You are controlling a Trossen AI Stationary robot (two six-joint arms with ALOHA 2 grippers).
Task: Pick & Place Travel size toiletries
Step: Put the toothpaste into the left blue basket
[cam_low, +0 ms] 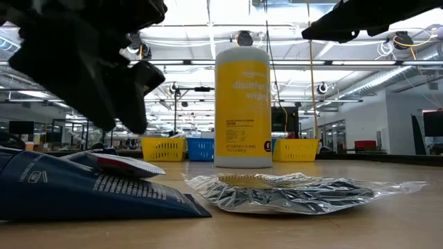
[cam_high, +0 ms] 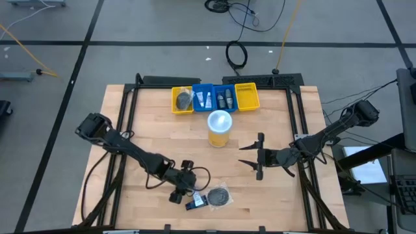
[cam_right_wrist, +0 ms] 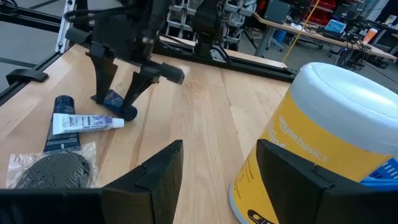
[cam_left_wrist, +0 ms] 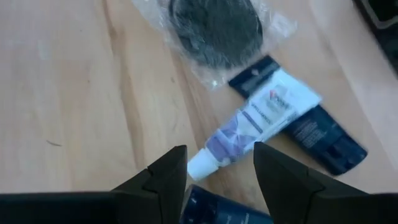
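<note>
Near the table's front edge lie a white tube [cam_left_wrist: 261,115] across a dark navy sachet [cam_left_wrist: 323,134], a round dark grey packet in clear wrap [cam_left_wrist: 214,25] and a small dark bottle [cam_right_wrist: 119,106]. My left gripper [cam_left_wrist: 214,155] is open and slants down over them. Its fingers stand on either side of the dark bottle [cam_left_wrist: 217,211], with the tube's cap [cam_left_wrist: 202,167] just ahead. I cannot see it touch either one. My right gripper [cam_high: 244,155] hangs open right of the yellow canister [cam_high: 220,127], with nothing between its fingers.
The tall yellow wipes canister [cam_right_wrist: 323,143] with a pale lid stands at the table's middle. Behind it, a row of yellow bins [cam_high: 182,99] and blue bins [cam_high: 214,97] holding small items lines the far edge. Bare wood lies left of the items.
</note>
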